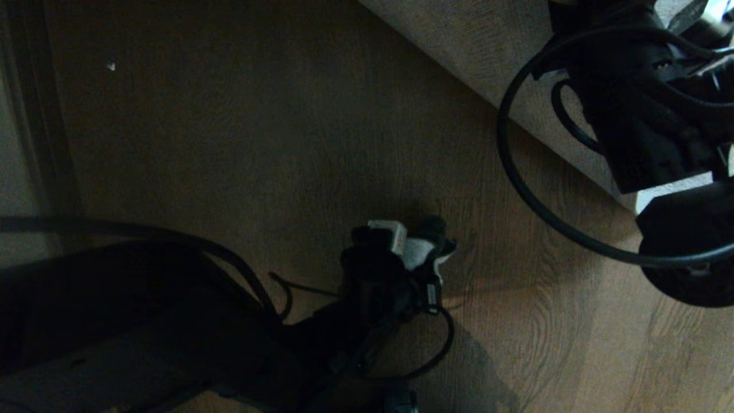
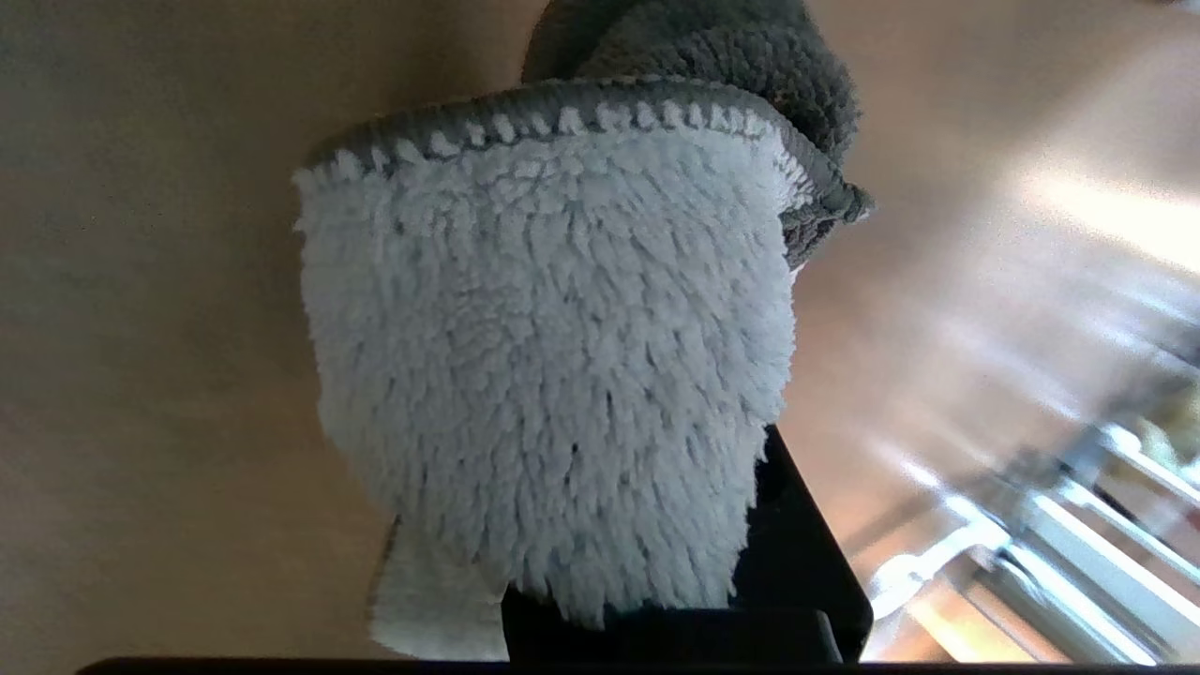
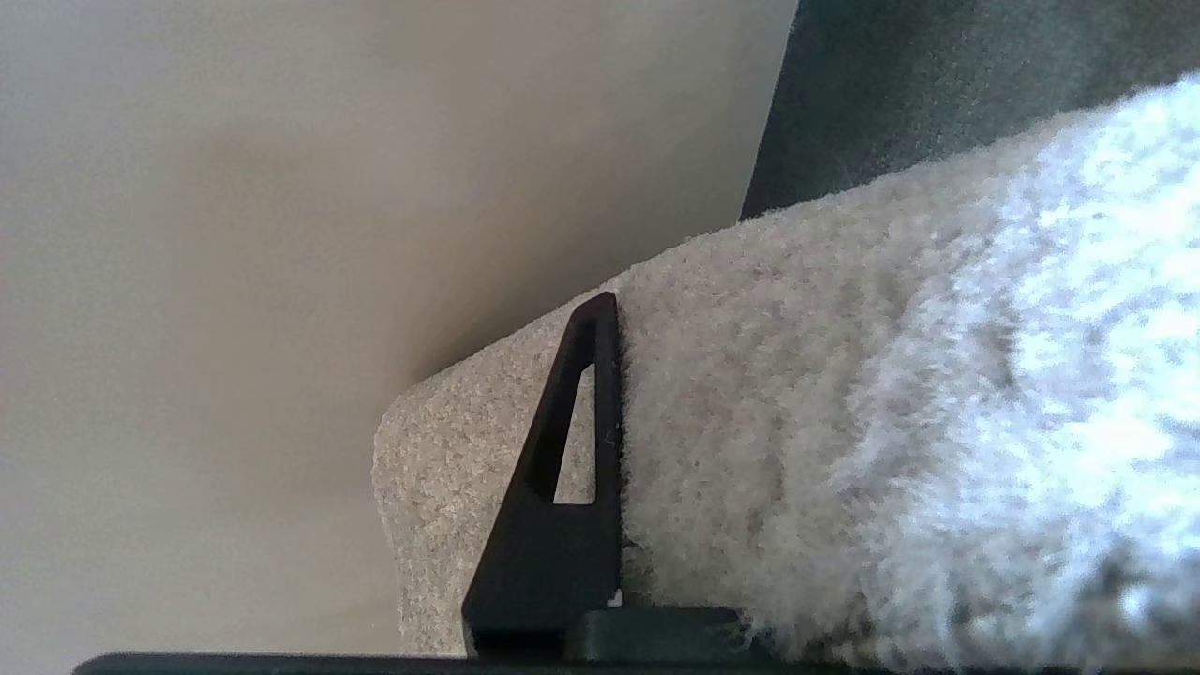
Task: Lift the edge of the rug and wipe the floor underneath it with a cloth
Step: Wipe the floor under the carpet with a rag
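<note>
- The left gripper [image 1: 421,252] sits low in the head view, at about 6 o'clock from the centre, clenched on the cloth [image 1: 417,250], a small pale fluffy rag with a grey stitched hem [image 2: 581,117]
- In the left wrist view the cloth [image 2: 548,375] fills the middle and hides most of the fingers; one dark finger [image 2: 797,544] shows beside it
- The floor [image 1: 258,143], brown planks with wavy grain, lies bare around the cloth; whether the rag presses on it or hangs just above cannot be told
- The rug edge [image 1: 459,63] runs as a straight border from 12 o'clock towards 3 o'clock, its flat woven backing turned to the camera
- The right gripper [image 3: 609,487] is closed on the rug edge [image 3: 750,450], one black finger [image 3: 562,469] against the backing and plush pile on the other side
- The right arm [image 1: 642,115] and a looping black cable [image 1: 516,172] cover the rug at 2 o'clock
- A dark bar [image 1: 40,115] stands along the 9 o'clock side, and a pale speck [image 1: 110,66] lies on the floor at 10 o'clock
</note>
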